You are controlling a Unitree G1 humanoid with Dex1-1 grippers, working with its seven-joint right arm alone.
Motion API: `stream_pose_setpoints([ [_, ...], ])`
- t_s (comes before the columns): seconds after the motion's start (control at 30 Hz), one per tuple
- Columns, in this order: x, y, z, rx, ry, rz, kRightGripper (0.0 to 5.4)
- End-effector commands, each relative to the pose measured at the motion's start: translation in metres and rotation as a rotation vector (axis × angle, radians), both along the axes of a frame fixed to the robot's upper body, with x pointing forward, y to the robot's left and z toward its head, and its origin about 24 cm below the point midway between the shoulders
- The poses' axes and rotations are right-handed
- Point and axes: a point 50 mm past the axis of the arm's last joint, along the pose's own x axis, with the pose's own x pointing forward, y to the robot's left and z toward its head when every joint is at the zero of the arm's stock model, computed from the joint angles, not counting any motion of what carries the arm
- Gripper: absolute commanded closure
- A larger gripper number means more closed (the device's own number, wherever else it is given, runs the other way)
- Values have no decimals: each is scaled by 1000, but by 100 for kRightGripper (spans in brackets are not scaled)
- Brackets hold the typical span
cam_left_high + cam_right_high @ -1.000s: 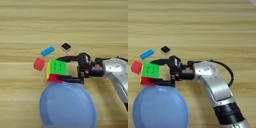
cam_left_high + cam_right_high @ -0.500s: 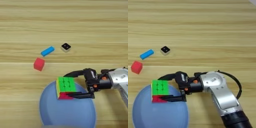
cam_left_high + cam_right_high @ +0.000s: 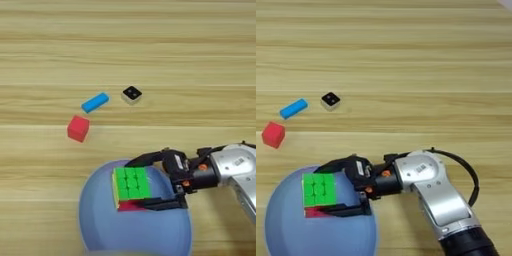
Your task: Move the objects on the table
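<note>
My right gripper (image 3: 136,185) is opening around the green-and-red puzzle cube (image 3: 131,184), one black finger along its far edge and one along its near edge. The cube sits low over the large round blue plate (image 3: 100,225) at the front of the table (image 3: 190,60); whether it rests on the plate I cannot tell. Farther back and to the left lie the plain red cube (image 3: 78,128), the flat blue bar (image 3: 95,102) and the small white block with a black dotted top (image 3: 132,94), all apart from the gripper.
The silver forearm (image 3: 431,185) comes in from the lower right, with a black cable looping beside it. Bare wood stretches across the far half and the right side of the table.
The gripper carried the puzzle cube from beside the red cube toward the front and over the blue plate, then lowered it a little. The other three objects stayed put.
</note>
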Motion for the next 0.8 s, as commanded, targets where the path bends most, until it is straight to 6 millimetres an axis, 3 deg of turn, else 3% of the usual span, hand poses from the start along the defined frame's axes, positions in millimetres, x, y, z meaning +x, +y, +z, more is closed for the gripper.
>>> stream_pose_setpoints([
  [0.03,12,-1,22,28,-81,-26,93],
  [0.27,21,12,58,207,-94,-34,7],
  [0.43,34,29,88,392,-59,-90,3],
  [0.53,48,43,101,469,-69,-226,3],
  [0.8,54,76,107,382,-151,-347,3],
])
